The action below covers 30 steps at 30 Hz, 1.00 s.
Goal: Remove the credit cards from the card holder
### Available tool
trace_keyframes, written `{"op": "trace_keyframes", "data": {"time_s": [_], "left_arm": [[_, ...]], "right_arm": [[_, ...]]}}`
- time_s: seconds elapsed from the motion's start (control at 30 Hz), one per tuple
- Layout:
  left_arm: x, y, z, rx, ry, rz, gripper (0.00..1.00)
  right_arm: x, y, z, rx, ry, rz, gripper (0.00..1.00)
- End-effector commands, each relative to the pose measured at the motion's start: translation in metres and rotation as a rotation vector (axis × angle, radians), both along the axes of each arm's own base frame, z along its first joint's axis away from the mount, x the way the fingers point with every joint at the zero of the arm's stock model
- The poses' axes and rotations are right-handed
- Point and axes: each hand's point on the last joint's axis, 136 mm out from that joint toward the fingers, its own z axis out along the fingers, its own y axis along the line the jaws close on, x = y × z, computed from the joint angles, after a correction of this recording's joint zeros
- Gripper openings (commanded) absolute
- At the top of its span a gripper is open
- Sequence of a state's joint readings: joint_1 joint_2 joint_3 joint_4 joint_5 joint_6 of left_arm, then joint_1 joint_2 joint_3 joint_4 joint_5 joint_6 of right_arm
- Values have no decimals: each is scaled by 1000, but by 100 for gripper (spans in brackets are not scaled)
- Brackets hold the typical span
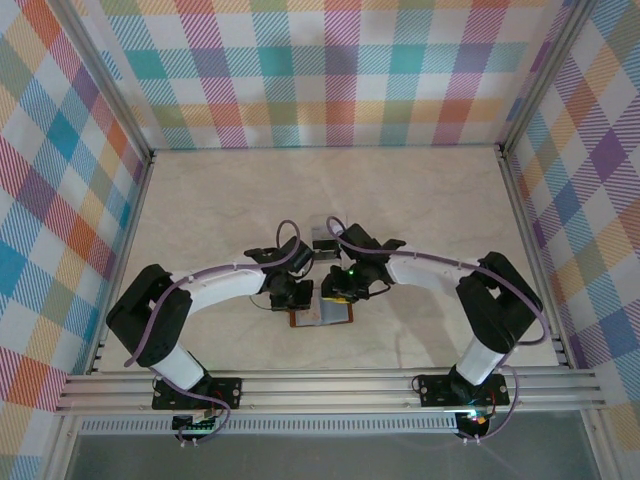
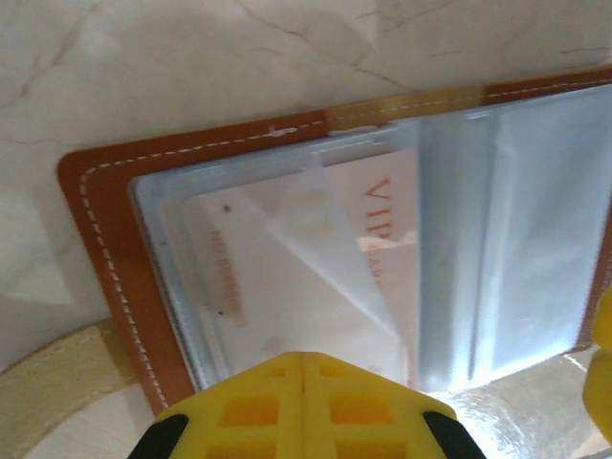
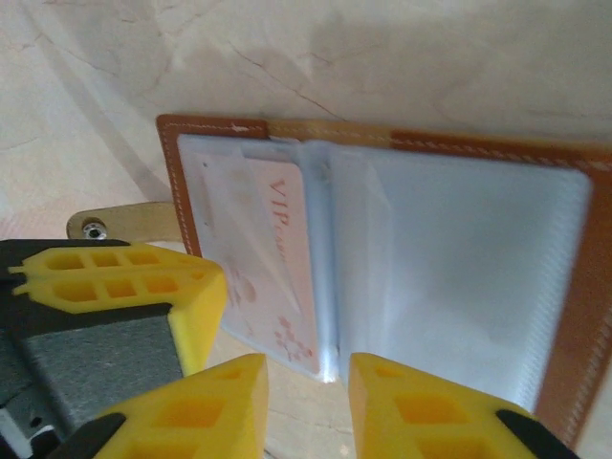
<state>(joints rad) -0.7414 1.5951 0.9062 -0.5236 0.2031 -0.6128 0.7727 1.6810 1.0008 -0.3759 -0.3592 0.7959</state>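
Note:
The brown leather card holder (image 1: 322,316) lies open and flat on the table between the two arms, its grey-blue clear sleeves facing up (image 3: 459,258). A pale whitish credit card (image 2: 287,287) with reddish "VIP" print sits inside the left sleeve (image 3: 277,258). My left gripper (image 2: 303,359) is shut, its yellow tips resting on the near edge of that sleeve over the card. My right gripper (image 3: 308,378) stands open by a narrow gap at the near end of the centre fold, touching nothing I can see. The left gripper's yellow finger (image 3: 124,277) is close beside it.
The holder's beige side tab (image 3: 115,222) with a metal snap sticks out to the left. The pale marbled tabletop (image 1: 420,200) stretches away behind the holder. Plaid walls and an aluminium frame (image 1: 330,385) enclose the table.

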Motion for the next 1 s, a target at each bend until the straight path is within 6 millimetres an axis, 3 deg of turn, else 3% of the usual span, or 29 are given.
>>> {"op": "trace_keyframes", "data": {"time_s": [0.0,0.5,0.77,0.97], "left_arm": [[-1,9,-1,12,-1,2,4],[-9,17,-14,25,32,6,4],[-8,17,-11,20,28,7,4],[-9,17,-12,22,31,7,4]], "right_arm": [[5,18,6,67,8,31,26],[6,43,-13,112,70,68,22],[4,35,-30,37,78,68,22],[6,20,-30,-64,35,73,22]]}}
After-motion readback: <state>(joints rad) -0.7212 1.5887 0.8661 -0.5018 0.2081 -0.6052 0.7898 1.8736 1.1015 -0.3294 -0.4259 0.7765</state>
